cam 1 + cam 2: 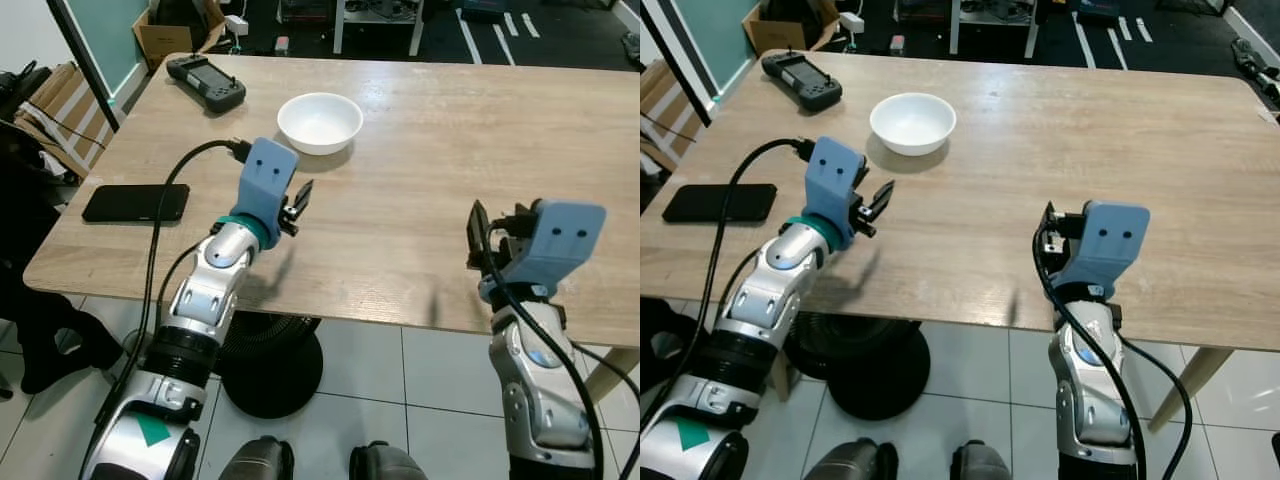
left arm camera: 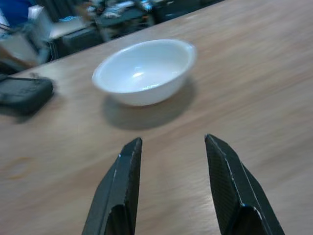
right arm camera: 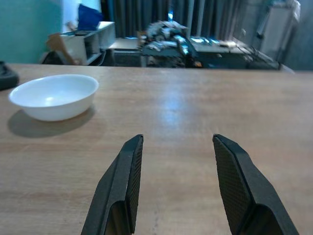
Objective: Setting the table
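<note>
At the near edge of the wooden surface (image 1: 430, 180), the right gripper (image 1: 1048, 240) hovers with its fingers parted and empty. To the left and a little farther in, the left gripper (image 1: 300, 205) points at the bowl (image 1: 320, 122), fingers likewise spread and holding nothing. The bowl sits beyond it, left of centre, well apart from a phone (image 1: 136, 203) and a handheld controller (image 1: 205, 82). White, glossy, empty and upright, it looks rigid, light, slippery and breakable; pinching the rim seems safest.

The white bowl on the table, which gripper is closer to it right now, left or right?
Left. The left gripper hovers open just short of the white bowl, pointing at it. The right gripper, also open, sits back near the table's front edge, well off to the bowl's right.
</note>
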You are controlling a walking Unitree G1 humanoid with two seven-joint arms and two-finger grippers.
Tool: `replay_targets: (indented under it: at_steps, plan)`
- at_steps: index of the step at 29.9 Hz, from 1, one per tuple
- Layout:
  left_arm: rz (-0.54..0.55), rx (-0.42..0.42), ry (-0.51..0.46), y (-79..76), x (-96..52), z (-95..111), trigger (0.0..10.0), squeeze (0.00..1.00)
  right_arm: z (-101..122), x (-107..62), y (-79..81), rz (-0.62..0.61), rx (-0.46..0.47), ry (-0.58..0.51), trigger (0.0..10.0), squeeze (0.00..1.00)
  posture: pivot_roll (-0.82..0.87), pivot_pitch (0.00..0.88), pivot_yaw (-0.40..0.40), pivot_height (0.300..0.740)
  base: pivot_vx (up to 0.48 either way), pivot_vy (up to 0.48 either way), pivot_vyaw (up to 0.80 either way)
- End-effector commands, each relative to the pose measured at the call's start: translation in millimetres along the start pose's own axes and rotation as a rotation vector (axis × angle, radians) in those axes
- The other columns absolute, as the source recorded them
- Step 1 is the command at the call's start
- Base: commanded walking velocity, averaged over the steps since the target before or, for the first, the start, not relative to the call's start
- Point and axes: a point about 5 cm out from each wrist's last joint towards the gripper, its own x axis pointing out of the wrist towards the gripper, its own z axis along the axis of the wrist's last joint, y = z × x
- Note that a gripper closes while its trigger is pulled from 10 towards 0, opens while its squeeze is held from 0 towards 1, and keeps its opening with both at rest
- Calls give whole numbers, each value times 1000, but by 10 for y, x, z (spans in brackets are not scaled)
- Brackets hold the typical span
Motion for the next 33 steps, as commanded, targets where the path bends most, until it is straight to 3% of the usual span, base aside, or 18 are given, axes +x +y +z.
replay_targets:
  at_steps: [1,2,6,11,12,15,19,21,23,27,30,31,33]
  plan:
    - [46,38,2,142,25,12,10000,0,4,17,-56,-4,-17,2,10000,0,73,9,89,740,0,0,0]
    - [46,38,2,142,25,12,10000,0,4,17,-56,-4,-17,2,10000,0,73,9,89,740,0,0,0]
    - [-9,132,58,553,101,61,10000,0,56,11,-338,-64,-22,-14,10000,0,92,55,93,740,0,0,0]
    - [-60,175,81,616,111,62,10000,0,83,3,-404,-71,-18,-28,10000,0,92,71,100,740,0,0,0]
    - [-100,216,91,626,116,62,10000,0,89,-3,-414,-52,-15,-35,10000,0,91,83,105,740,0,0,0]
    - [-142,309,93,636,144,96,10000,0,71,14,-322,34,-35,-37,10000,0,98,106,106,740,0,0,0]
    - [-116,331,60,636,186,162,10000,0,83,73,-231,61,-49,-37,10000,0,108,123,101,740,0,0,0]
    - [-120,326,46,626,197,180,10000,0,81,85,-220,61,-52,-35,10000,0,109,123,102,740,0,0,0]
    - [-107,243,-51,509,225,297,10000,0,114,102,-179,55,-34,-51,10000,0,111,126,104,740,0,0,0]
    - [-105,221,-75,485,231,325,10000,0,125,104,-172,55,-28,-55,10000,0,111,126,104,740,0,0,0]
    - [-60,105,-210,314,245,505,10000,0,183,78,-183,-3,42,-95,10000,0,99,120,110,740,0,0,0]
    - [-60,105,-210,314,245,505,10000,0,183,78,-183,-3,42,-95,10000,0,99,120,110,740,0,0,0]
    - [-89,5,-286,83,222,626,10000,0,241,29,-135,-33,102,-136,10000,0,83,101,116,740,0,0,0]
